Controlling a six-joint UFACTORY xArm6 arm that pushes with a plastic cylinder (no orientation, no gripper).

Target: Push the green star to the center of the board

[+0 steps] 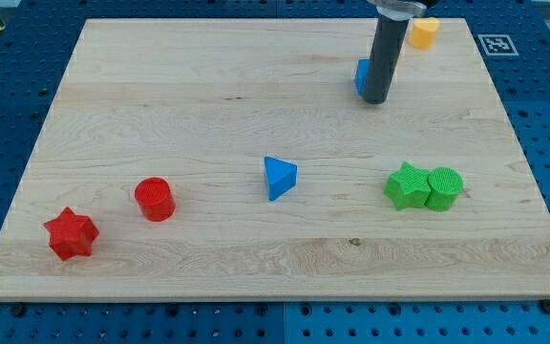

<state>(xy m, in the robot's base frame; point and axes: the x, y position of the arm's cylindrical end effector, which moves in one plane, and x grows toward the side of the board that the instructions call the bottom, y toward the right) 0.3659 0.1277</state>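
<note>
The green star (407, 186) lies on the wooden board (208, 86) at the view's right, touching a green cylinder (444, 187) on its right side. My tip (374, 99) is at the view's upper right, well above the green star. It stands right next to a blue block (362, 75), which the rod partly hides; whether they touch cannot be told.
A blue triangle (279, 178) lies near the board's middle. A red cylinder (155, 199) and a red star (71, 234) sit at the lower left. A yellow block (424, 32) is at the top right edge, beside the rod.
</note>
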